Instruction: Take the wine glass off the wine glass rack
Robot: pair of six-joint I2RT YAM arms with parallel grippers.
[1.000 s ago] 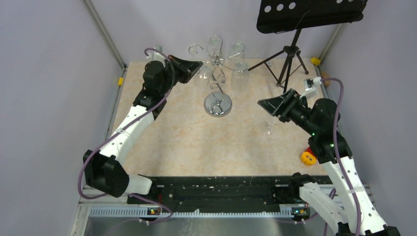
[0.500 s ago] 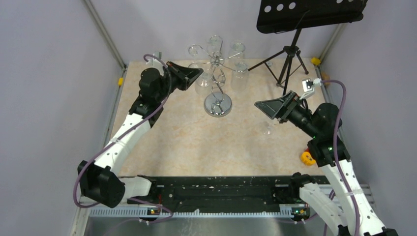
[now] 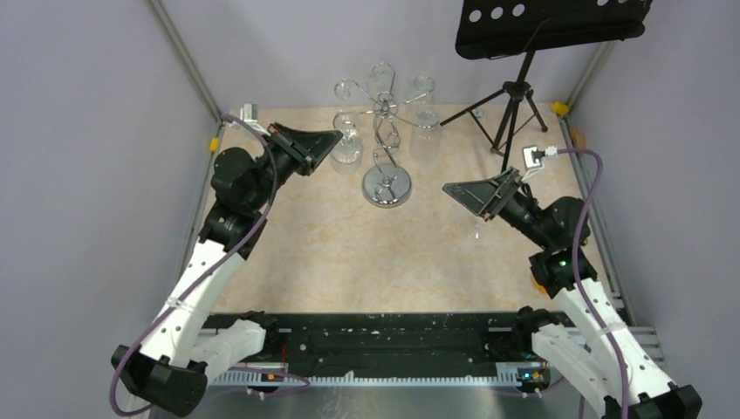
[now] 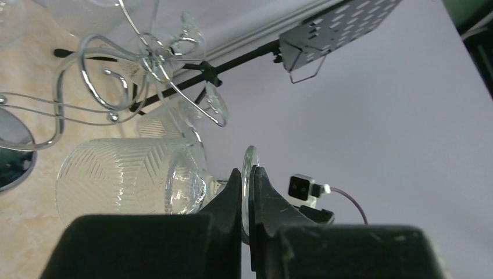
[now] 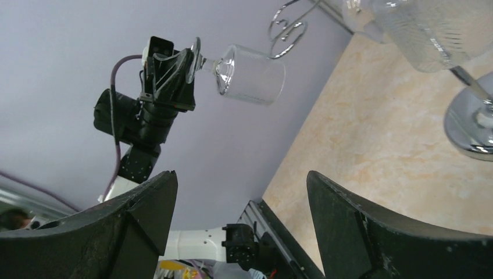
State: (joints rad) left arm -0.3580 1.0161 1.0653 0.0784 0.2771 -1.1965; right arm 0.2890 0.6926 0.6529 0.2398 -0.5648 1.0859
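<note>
The chrome wine glass rack (image 3: 387,186) stands at the back middle of the table, with curled arms (image 4: 110,87) on top. My left gripper (image 3: 325,140) is shut on the round foot of a clear patterned wine glass (image 3: 346,145). It holds the glass upside down, just left of the rack and apart from its arms. The left wrist view shows the foot pinched between the fingers (image 4: 235,192) and the bowl (image 4: 128,174) to the left. The right wrist view shows the held glass (image 5: 250,72) too. My right gripper (image 3: 462,196) is open and empty, right of the rack.
Other clear glasses (image 3: 425,131) still hang on the rack. A black tripod music stand (image 3: 515,105) stands at the back right. Grey walls close in on both sides. A faint clear glass shape (image 3: 477,230) stands on the table under my right gripper.
My left arm has drawn back to the left with the glass, carrying it away from the rack's arm. My right gripper has risen and shifted slightly left, still open.
</note>
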